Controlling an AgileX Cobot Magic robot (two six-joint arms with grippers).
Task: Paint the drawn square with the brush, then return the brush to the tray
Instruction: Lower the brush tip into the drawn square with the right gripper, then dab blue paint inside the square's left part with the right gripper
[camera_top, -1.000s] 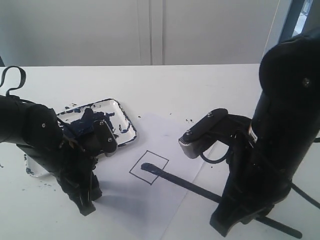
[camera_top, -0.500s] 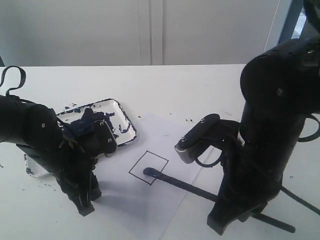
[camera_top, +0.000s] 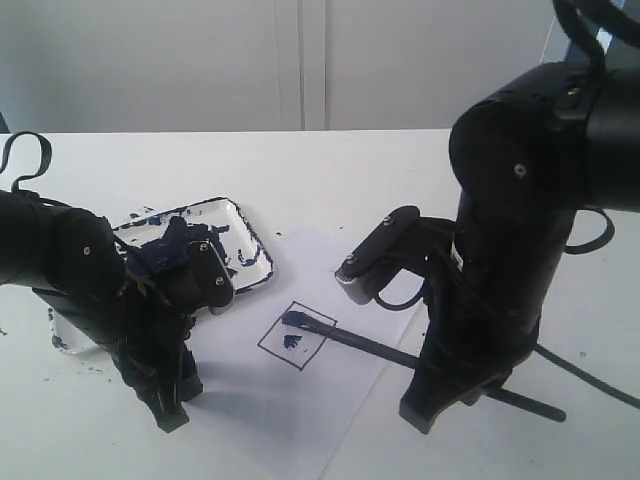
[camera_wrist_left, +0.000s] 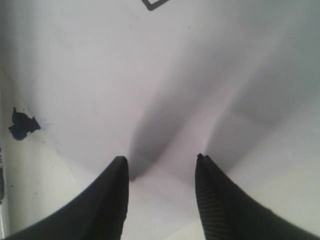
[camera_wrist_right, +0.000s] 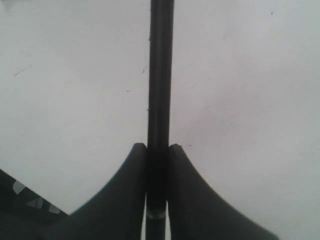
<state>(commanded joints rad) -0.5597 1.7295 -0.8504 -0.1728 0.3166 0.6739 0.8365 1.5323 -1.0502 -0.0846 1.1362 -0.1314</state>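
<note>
Paint, dark blue, smears and spatters the white tray (camera_top: 247, 243) at the left-centre of the exterior view; much of its floor is hidden behind the left arm. The brush (camera_top: 370, 345) is outside the tray, slanting across the paper sheet (camera_top: 330, 260) from lower right toward the centre. Its wet tip is at the upper edge of the drawn square (camera_top: 297, 338), which bears a few blue dabs inside its outline. The right gripper (camera_wrist_right: 157, 146) is clamped tight on the brush's shaft. The left gripper (camera_wrist_left: 160, 159) stands parted and empty over the paper, lower left.
</note>
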